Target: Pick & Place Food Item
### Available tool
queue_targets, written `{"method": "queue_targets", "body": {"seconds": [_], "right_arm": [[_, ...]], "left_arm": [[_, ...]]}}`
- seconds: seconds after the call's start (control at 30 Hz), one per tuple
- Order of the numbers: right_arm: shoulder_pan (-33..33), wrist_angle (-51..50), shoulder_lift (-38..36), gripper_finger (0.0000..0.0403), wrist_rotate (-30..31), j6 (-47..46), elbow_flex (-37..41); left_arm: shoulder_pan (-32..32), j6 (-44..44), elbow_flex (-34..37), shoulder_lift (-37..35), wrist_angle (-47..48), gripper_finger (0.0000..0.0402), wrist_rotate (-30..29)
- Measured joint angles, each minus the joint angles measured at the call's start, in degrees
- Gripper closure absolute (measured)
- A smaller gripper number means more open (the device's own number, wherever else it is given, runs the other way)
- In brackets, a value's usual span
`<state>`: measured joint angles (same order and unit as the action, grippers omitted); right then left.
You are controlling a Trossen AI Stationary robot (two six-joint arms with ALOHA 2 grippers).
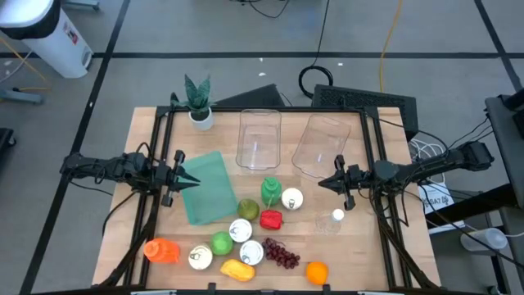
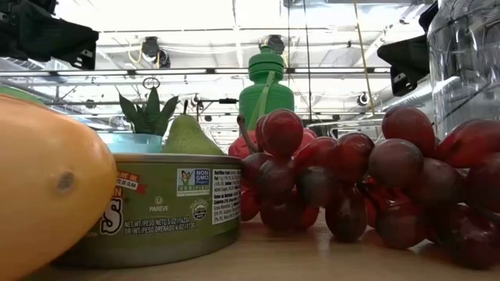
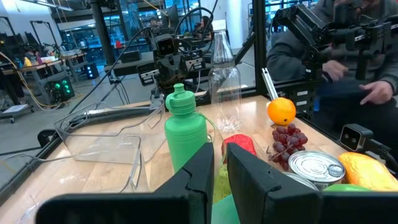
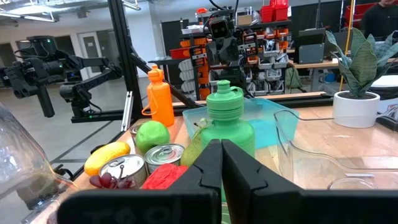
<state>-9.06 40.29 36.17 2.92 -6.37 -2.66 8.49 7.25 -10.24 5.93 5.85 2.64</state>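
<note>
Mid-table, grapes (image 1: 281,254) (grippers apart)

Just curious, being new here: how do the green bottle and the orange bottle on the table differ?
The green bottle stands mid-table among the food; the orange bottle sits at the table's front-left corner, away from the fruit cluster. The colours differ, green against orange. Both look like capped plastic sports bottles.

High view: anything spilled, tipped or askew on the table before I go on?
Nothing spilled or damaged. The right clear bin sits turned at an angle, while the left bin lies square to the table. The teal tray is skewed too.
</note>
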Motion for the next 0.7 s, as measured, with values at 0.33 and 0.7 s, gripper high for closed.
{"method": "queue_targets", "body": {"seconds": [0.33,0.7], "right_arm": [[0.0,0.0,0.0,0.0403,0.0,0.0,0.0],[0.0,0.0,0.0,0.0403,0.0,6.9,0.0]], "left_arm": [[0.0,0.0,0.0,0.0,0.0,0.035,0.0],[0.0,0.0,0.0,0.0,0.0,0.035,0.0]]}}
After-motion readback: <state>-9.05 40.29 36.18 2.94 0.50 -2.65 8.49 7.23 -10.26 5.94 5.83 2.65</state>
